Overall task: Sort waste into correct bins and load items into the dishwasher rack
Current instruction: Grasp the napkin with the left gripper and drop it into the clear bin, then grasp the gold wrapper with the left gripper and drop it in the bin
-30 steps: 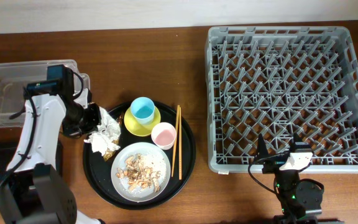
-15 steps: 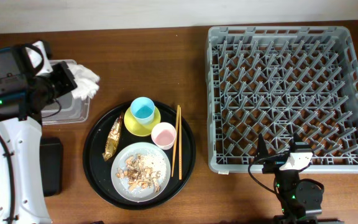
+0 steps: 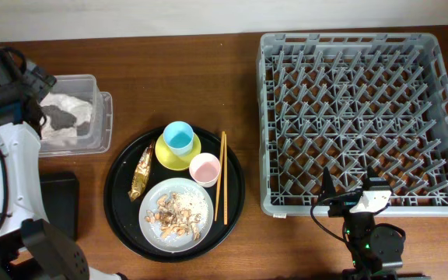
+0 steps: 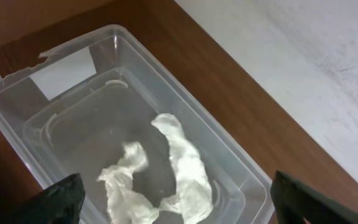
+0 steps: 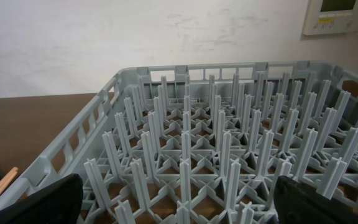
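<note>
The grey dishwasher rack (image 3: 356, 117) takes up the whole right side of the wooden surface (image 3: 208, 70), pegs up, with none of the dishes in it. The right end effector (image 5: 179, 208) sits at its near edge, fingers spread wide with nothing between them, looking across the pegs.

Next biggest is the large round black tray (image 3: 119, 198), centre-left, which carries nearly everything else. The clear plastic tub (image 3: 103, 117) is up at the far left, and the left end effector (image 4: 179, 208) hangs right above it, also wide apart and not gripping anything. The smaller black rectangular tray (image 3: 57, 204) is nearer the front on the left, partly behind the left arm, so I can't really say what's in it.

On the round tray:
- The grey-white plate (image 3: 179, 187) is at the front.
- The yellow bowl (image 3: 166, 157) is at the back, with the light blue cup (image 3: 180, 138) sitting in it.
- The pale pink cup (image 3: 204, 169) is just right of the bowl, near the plate's rim.
- The chopsticks (image 3: 222, 179) lie side by side along the right side, beside the pink cup.

The crumpled white napkin (image 4: 179, 174) is lying in the bottom of the clear tub. The gold foil wrapper (image 3: 141, 173) is on the round tray just left of the plate. The brown food scraps and crumbs (image 3: 177, 215) are piled on the plate.
</note>
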`<state>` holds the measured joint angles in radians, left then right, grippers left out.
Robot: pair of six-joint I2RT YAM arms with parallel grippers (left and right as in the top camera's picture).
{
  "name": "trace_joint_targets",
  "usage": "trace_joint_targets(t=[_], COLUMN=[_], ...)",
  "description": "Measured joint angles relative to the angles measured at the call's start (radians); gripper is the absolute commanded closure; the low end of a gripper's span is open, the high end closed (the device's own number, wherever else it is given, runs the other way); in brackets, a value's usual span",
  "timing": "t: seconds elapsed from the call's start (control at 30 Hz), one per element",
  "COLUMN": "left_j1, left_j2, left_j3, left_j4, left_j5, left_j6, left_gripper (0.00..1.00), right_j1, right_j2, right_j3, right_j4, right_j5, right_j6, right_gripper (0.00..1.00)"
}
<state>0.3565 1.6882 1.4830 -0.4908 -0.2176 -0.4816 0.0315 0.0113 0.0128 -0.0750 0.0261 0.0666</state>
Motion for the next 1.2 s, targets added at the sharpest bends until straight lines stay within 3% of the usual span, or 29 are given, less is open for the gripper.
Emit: trace_joint_targets(t=[0.07, 0.13, 0.2, 0.27, 0.4, 0.47, 0.5, 0.53, 0.57, 0.67, 0.8, 0.93, 1.13, 1.2], left_j1=[0.001, 0.003, 0.004, 0.000, -0.137, -0.236, -0.261, -0.285, -0.285, -0.285, -0.285, -0.285, -0.335, -0.335], left_j2=[-0.018, -0.132, -0.301, -0.382, -0.375, -0.371, -0.371, -0.370, -0.370, -0.370, -0.367, -0.313, -0.062, 0.006], left_j3=[0.000, 0.000, 0.001, 0.014, -0.031, -0.097, -0.121, -0.164, -0.198, -0.292, -0.511, -0.531, -0.533, -0.533], left_j4=[-0.066, -0.150, -0.292, -0.471, -0.700, -0.713, -0.715, -0.723, -0.724, -0.707, -0.488, -0.322, -0.151, -0.113], left_j5=[0.017, 0.153, 0.315, 0.378, 0.484, 0.484, 0.469, 0.439, 0.396, 0.340, 0.328, 0.220, 0.290, 0.292], left_j6=[-0.002, -0.002, -0.002, 0.014, 0.187, 0.217, 0.222, 0.229, 0.228, 0.227, 0.227, 0.219, 0.296, 0.307], left_gripper=[0.04, 0.04, 0.04, 0.04, 0.04, 0.04, 0.08, 0.23, 0.37, 0.37, 0.37, 0.37, 0.37, 0.43], right_j1=[0.000, 0.000, 0.000, 0.000, 0.000, 0.000, 0.000, 0.000, 0.000, 0.000, 0.000, 0.000, 0.000, 0.000], right_j2=[0.001, 0.001, 0.002, 0.001, 0.001, 0.001, 0.001, 0.001, 0.001, 0.001, 0.000, 0.001, 0.001, 0.001], right_j3=[0.000, 0.000, 0.000, 0.000, 0.000, 0.000, 0.000, 0.000, 0.000, 0.000, 0.000, 0.000, 0.000, 0.000], right_j4=[0.000, 0.000, 0.000, 0.000, 0.000, 0.000, 0.000, 0.000, 0.000, 0.000, 0.000, 0.000, 0.000, 0.000], right_j5=[0.000, 0.000, 0.000, 0.000, 0.000, 0.000, 0.000, 0.000, 0.000, 0.000, 0.000, 0.000, 0.000, 0.000], right_j6=[0.000, 0.000, 0.000, 0.001, 0.000, 0.000, 0.000, 0.000, 0.000, 0.000, 0.000, 0.000, 0.000, 0.000], right_gripper=[0.02, 0.01, 0.02, 0.02, 0.02, 0.02, 0.02, 0.02, 0.02, 0.02, 0.02, 0.02, 0.01, 0.02])
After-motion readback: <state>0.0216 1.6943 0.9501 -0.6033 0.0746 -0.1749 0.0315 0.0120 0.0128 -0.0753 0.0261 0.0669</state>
